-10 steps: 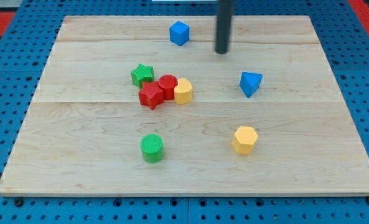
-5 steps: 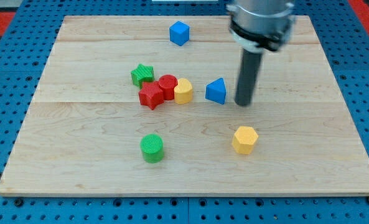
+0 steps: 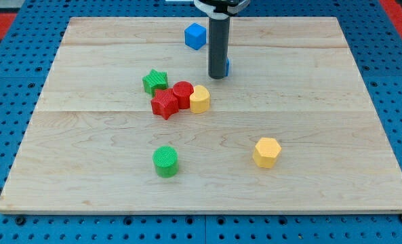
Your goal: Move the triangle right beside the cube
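Camera view takes in the whole wooden worktop (image 3: pixel 363 135), and going from its left: a green star (image 3: pixel 154 81) sits against a red star (image 3: pixel 164 104), with a red cylinder (image 3: pixel 182 93) and a yellow block (image 3: pixel 199 99) packed in beside them. Below this cluster, near the view's bottom, stands a green cylinder (image 3: pixel 165 161) on its own. Further right and near the view's top is the blue cube (image 3: pixel 195 35). Just right of and below it, my tip (image 3: pixel 217 76) rests on the board, and the rod stands in front of the blue triangle (image 3: pixel 226 66), of which only a thin blue sliver shows at the rod's right edge. A yellow hexagon (image 3: pixel 267 152) lies well apart toward the view's lower right.

There are no jaws on this rig, only the rod, so nothing is open or clamped.

My judgement is that the push is in its closing stage: the triangle is near the cube but not yet beside it. The next move calls for a short, gentle nudge toward the view's upper left, kept behind the triangle so it does not slip round the rod or knock the cube away.

How the triangle is turned, and whether my tip touches it, cannot be told behind the rod. The arm above is cut off by the view's top.
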Tool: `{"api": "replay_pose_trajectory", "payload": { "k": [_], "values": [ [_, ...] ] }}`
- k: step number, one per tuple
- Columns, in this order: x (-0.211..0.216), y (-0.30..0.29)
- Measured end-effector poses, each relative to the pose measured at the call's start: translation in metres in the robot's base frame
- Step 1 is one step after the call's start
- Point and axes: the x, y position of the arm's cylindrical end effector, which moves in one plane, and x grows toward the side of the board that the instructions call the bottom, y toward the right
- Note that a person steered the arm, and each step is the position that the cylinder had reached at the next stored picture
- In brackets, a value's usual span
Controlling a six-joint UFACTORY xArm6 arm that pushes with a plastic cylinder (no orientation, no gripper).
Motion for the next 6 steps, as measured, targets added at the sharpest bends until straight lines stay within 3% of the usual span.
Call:
{"api": "replay_pose_trajectory", "payload": {
  "k": [2,4,6],
  "values": [
    [0.0,0.012],
    [-0.052,0.003],
    [-0.066,-0.01]
  ]
}}
